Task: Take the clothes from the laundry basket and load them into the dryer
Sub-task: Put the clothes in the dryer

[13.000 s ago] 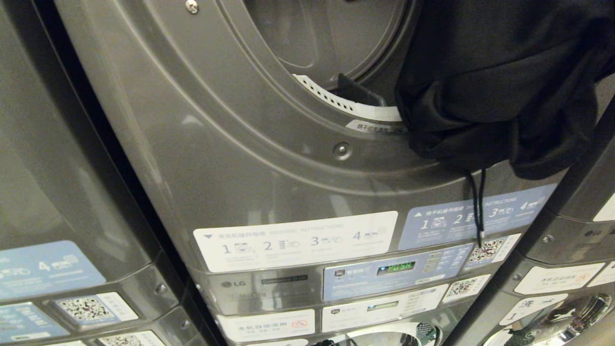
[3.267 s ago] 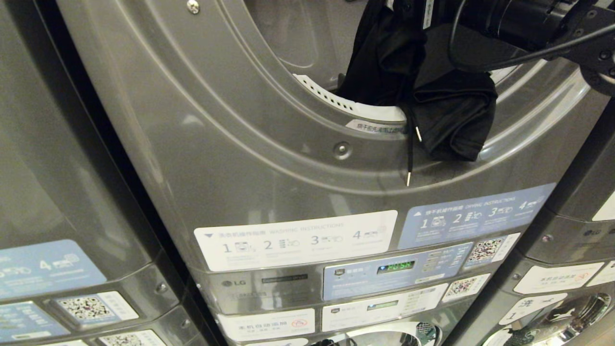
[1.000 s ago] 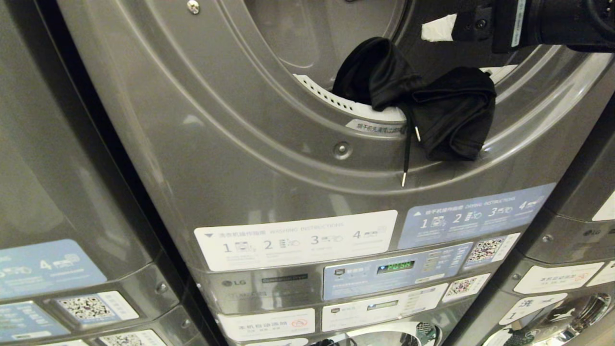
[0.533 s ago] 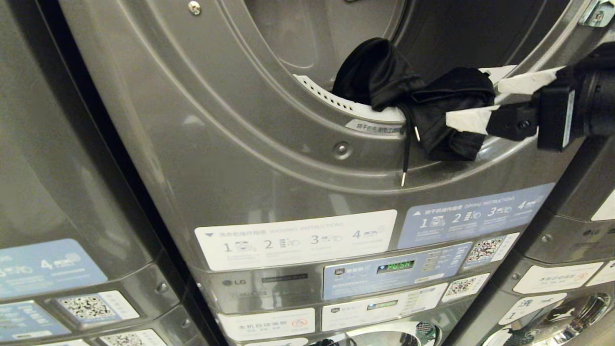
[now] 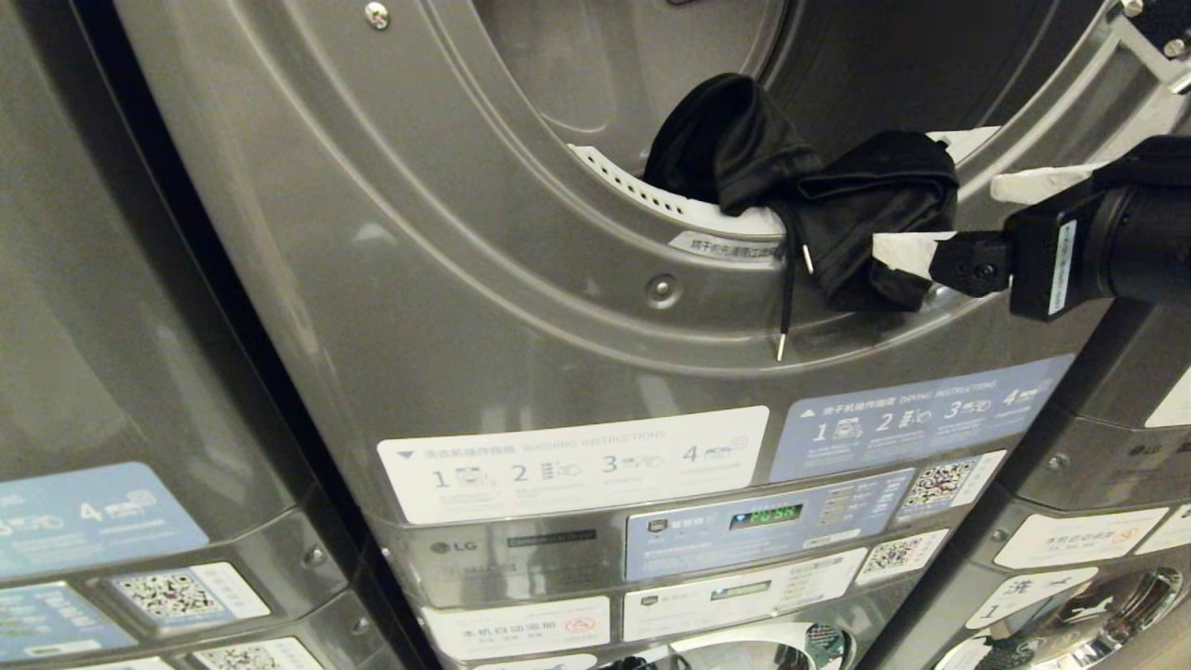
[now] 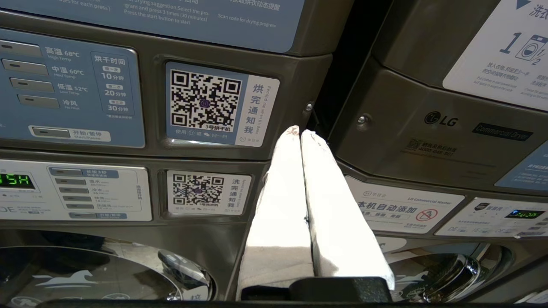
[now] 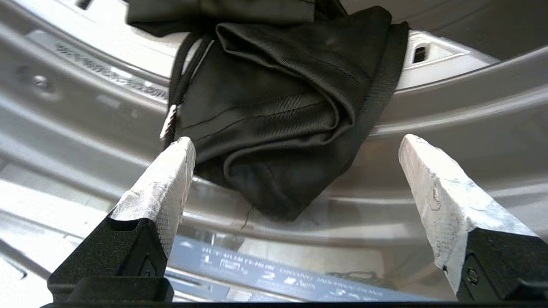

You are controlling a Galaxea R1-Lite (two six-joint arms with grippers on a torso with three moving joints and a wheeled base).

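Dryer (image 5: 521,307): grey metal front, round door opening with stepped concentric rims; a white perforated strip lines the lower lip of the opening.

Contents: 1 black garment (image 5: 837,205), smooth woven fabric with stitched seams, bunched in folds. It lies across the lower lip, part inside the drum, part hanging out over the rim. A black drawstring (image 5: 786,307) with a pale tip dangles from it down the front panel.

Right gripper (image 5: 968,214): enters from the right, level with the hanging fold. Jaws spread wide, nothing held. The white-taped fingers (image 7: 167,188) flank the fold; the nearer one sits just beside the fabric, and contact cannot be told.

Left gripper (image 6: 299,132): low, facing the control panels between 2 machines, taped fingers pressed together, empty.

Below the opening: white and blue instruction labels (image 5: 572,461), QR stickers, a green display (image 5: 765,516).
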